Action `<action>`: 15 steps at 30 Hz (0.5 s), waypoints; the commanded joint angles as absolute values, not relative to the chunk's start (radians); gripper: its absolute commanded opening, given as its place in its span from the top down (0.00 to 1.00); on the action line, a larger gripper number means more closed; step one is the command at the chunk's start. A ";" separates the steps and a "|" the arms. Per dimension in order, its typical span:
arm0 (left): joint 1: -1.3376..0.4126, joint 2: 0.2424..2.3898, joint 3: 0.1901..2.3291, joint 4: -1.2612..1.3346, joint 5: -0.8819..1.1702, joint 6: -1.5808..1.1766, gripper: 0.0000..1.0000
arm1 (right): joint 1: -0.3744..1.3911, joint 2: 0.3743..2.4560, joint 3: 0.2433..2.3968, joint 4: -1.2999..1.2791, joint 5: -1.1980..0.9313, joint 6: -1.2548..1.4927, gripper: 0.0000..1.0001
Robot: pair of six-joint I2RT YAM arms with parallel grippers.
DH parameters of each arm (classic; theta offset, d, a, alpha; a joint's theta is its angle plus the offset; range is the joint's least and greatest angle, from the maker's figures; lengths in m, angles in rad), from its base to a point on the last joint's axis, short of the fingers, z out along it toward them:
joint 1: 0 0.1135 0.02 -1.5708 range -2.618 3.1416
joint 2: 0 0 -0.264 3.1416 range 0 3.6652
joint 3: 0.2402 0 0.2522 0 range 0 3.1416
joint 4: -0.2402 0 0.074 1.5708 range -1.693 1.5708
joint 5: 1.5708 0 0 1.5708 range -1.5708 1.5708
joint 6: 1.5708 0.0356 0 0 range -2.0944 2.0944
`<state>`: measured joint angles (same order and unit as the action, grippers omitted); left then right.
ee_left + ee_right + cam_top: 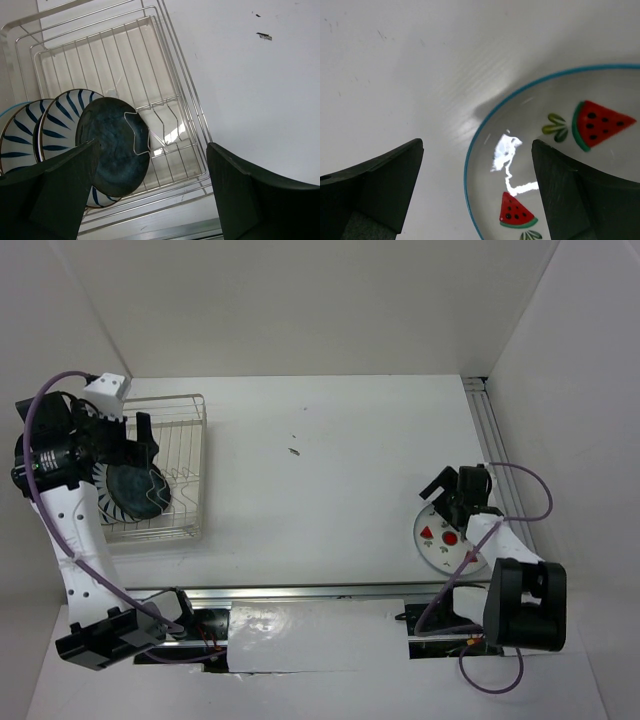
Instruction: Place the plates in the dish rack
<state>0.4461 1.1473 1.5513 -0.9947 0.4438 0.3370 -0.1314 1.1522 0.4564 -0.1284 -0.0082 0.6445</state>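
We record a silvery wire dish rack (150, 65); two striped plates (59, 125), white with dark blue radial strokes; one glossy, mottled dark blue plate (112, 150); one white watermelon plate (535, 110), teal-rimmed, with red slices and green leaves.

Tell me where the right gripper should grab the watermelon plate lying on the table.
Take the watermelon plate by its blue-edged rim, probably from above: it lies flat on the table, so only the edge offers a pinch. The right gripper is open with that rim arc between its fingers; put one finger inside, one outside.
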 commanded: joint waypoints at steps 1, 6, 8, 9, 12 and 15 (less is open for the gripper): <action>0.442 1.114 1.543 -0.989 0.449 0.339 0.00 | -0.126 1.274 0.460 -0.083 -0.035 0.614 0.05; 0.442 1.083 1.511 -0.989 0.440 0.339 0.00 | -0.074 1.350 0.448 0.043 -0.086 0.635 0.13; 0.442 1.083 1.511 -0.989 0.440 0.339 0.00 | -0.051 1.386 0.439 0.073 -0.095 0.647 0.13; 0.442 1.074 1.511 -0.989 0.440 0.339 0.00 | -0.040 1.399 0.439 0.090 -0.107 0.659 0.13; 0.442 1.074 1.511 -0.989 0.440 0.339 0.00 | 0.014 1.456 0.439 0.156 -0.126 0.692 0.13; 0.442 1.074 1.511 -0.989 0.460 0.330 0.00 | 0.078 1.523 0.439 0.224 -0.137 0.728 0.14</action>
